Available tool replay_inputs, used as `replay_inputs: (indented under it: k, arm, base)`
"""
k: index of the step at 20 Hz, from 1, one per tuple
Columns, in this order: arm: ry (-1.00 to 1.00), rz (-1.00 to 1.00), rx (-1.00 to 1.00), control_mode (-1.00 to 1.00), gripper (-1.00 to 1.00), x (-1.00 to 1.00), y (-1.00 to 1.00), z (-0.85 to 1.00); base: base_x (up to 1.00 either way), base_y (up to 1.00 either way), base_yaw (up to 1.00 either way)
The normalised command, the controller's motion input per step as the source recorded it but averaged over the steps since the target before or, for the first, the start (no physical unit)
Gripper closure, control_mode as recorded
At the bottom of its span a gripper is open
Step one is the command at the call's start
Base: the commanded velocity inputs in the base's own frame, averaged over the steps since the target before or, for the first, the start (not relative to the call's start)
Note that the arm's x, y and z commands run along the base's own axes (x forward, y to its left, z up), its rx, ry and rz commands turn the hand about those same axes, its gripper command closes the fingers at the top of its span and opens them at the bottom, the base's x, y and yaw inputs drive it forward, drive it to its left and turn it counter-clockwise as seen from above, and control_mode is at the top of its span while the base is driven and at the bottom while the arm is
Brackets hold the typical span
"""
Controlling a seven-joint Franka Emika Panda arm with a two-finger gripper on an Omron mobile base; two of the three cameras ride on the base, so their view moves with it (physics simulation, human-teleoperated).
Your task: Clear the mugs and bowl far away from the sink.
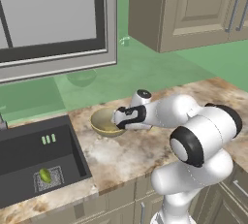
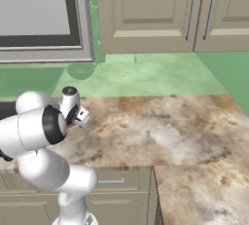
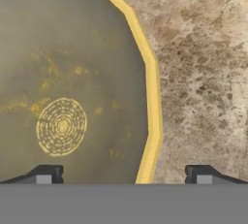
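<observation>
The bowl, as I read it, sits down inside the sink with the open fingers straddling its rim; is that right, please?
Not quite: the bowl sits on the counter beside the sink, not inside it, as the left base view shows. The rest holds: the open fingers straddle its rim in the hand view.

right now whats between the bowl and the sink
Only bare marble counter. In the left base view the bowl sits on the counter just right of the sink, with nothing standing in the narrow strip between them.
</observation>
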Motion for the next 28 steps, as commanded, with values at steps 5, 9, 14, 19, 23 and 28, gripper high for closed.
replay_inputs:
  k: [5,9,14,19,23,28]
  arm:
    - [0.0,0.0,0.0,-1.0,1.0,0.11,0.12,-0.16]
    - [0.0,0.0,0.0,-1.0,1.0,0.07,0.12,-0.19]
    - [0.0,0.0,0.0,-1.0,1.0,0.01,0.03,-0.2]
    - [-0.08,-0.06,0.01,-1.0,1.0,-0.2,0.0,0.0]
    - [-0.08,-0.2,0.0,-1.0,1.0,-0.32,0.0,0.0]
    - [-0.11,-0.24,0.0,-1.0,1.0,-0.32,0.0,0.03]
  base:
    - [0.0,0.0,0.0]
    - [0.0,0.0,0.0]
    - [0.0,0.0,0.0]
    - [0.0,0.0,0.0]
    - [0.0,0.0,0.0]
    - [0.0,0.0,0.0]
